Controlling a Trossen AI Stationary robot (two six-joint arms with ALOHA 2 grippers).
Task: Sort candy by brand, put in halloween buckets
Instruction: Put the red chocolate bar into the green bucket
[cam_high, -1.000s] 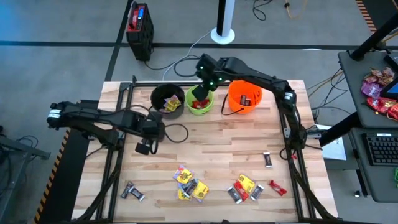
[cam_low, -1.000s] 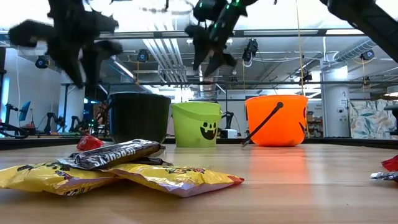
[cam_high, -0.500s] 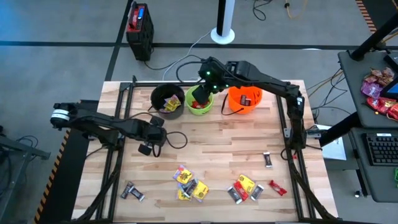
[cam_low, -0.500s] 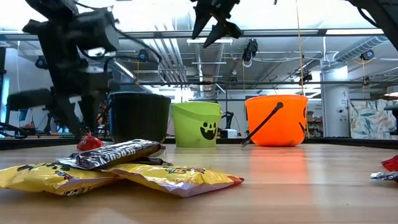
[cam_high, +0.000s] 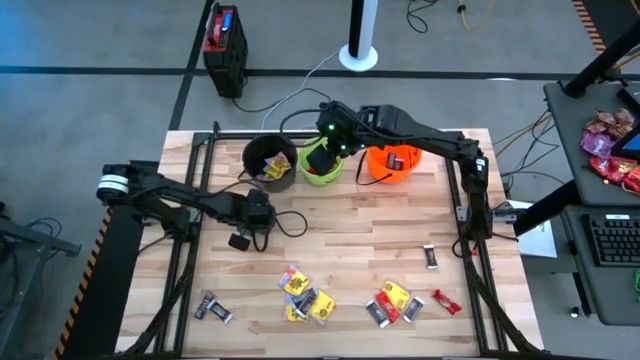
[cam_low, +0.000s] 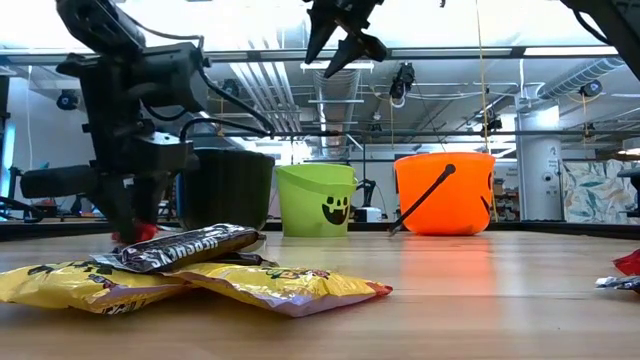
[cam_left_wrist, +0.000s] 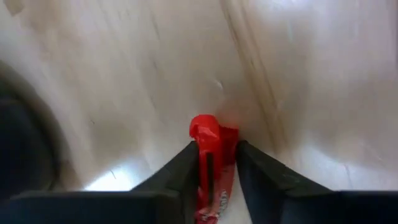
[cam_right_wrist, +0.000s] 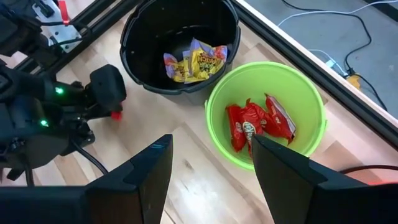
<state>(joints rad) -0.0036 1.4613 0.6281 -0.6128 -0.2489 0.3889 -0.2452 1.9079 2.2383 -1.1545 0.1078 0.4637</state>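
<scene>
While the left gripper (cam_left_wrist: 216, 163) pinches a red candy bar (cam_left_wrist: 210, 155) low over the table, it should lift clear, then release above the lime green bucket (cam_high: 322, 165); beyond, the right gripper (cam_right_wrist: 208, 162) hovers there, fingers spread.

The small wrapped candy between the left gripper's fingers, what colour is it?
Red, clearest in the left wrist view.

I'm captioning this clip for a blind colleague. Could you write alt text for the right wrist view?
The right hand, fingers open and empty, hovers above a lime green bucket holding red candy bars. Beside it, a black bucket holds yellow candy packets. Farther off over the wooden table, the left hand grips a red candy.
</scene>
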